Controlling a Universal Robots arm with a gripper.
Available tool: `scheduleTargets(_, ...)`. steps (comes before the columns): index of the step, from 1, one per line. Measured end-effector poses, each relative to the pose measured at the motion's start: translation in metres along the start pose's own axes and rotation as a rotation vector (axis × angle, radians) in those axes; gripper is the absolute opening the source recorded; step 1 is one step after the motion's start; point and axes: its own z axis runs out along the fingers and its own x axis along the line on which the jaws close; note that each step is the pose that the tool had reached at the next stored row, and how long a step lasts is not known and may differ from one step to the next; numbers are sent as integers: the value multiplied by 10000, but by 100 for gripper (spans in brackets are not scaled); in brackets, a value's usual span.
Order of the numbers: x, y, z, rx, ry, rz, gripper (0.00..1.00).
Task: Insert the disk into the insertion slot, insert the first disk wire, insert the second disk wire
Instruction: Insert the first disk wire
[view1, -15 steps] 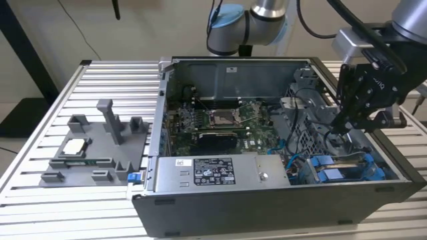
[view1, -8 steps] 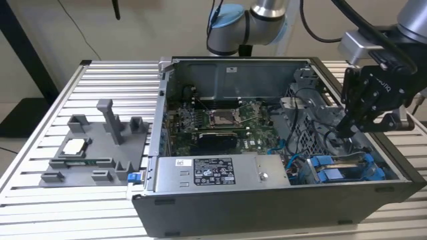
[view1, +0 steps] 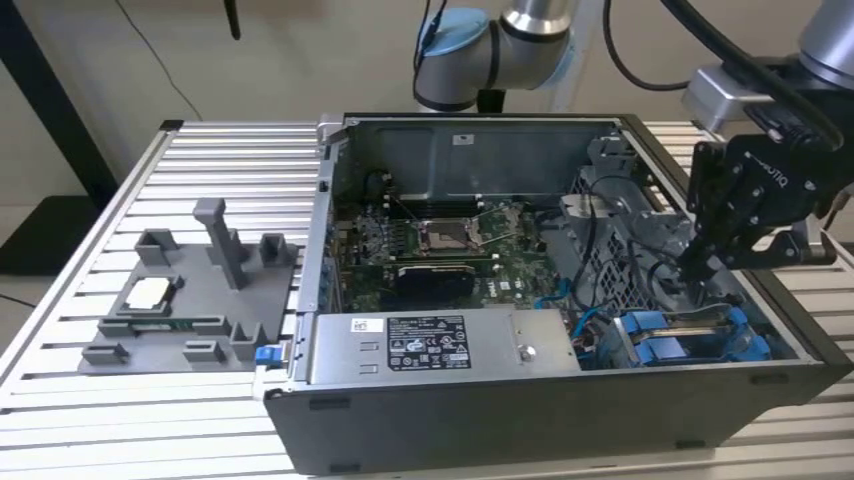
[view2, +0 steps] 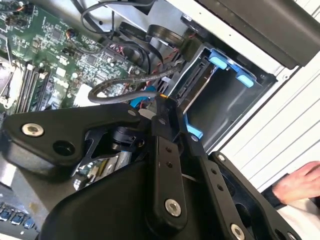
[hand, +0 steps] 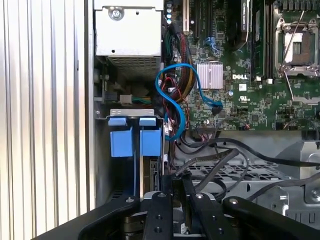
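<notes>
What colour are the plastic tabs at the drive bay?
The tabs are bright blue, best seen in the first wrist view.

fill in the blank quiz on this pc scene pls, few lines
1. The gripper hangs inside the open computer ___.
2. The plastic drive carriers just below it are coloured ___.
3. The grey fixture tray lies on the slatted table, on the exterior view's ___ of the computer.
Missing words: case; blue; left.

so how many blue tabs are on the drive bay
At least 4, in pairs on the drive bay: one blue tab of each pair nearer the case wall, the other nearer the blue cable. More may be hidden deeper inside.
</notes>
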Motion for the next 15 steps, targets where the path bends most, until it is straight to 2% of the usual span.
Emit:
scheduleTargets(6,1,-60,41,-61,121,7,19)
scheduleTargets(11,8,-133,91,-103,133,9,19)
scheduleTargets(15,52,-155,124,-104,131,9,19)
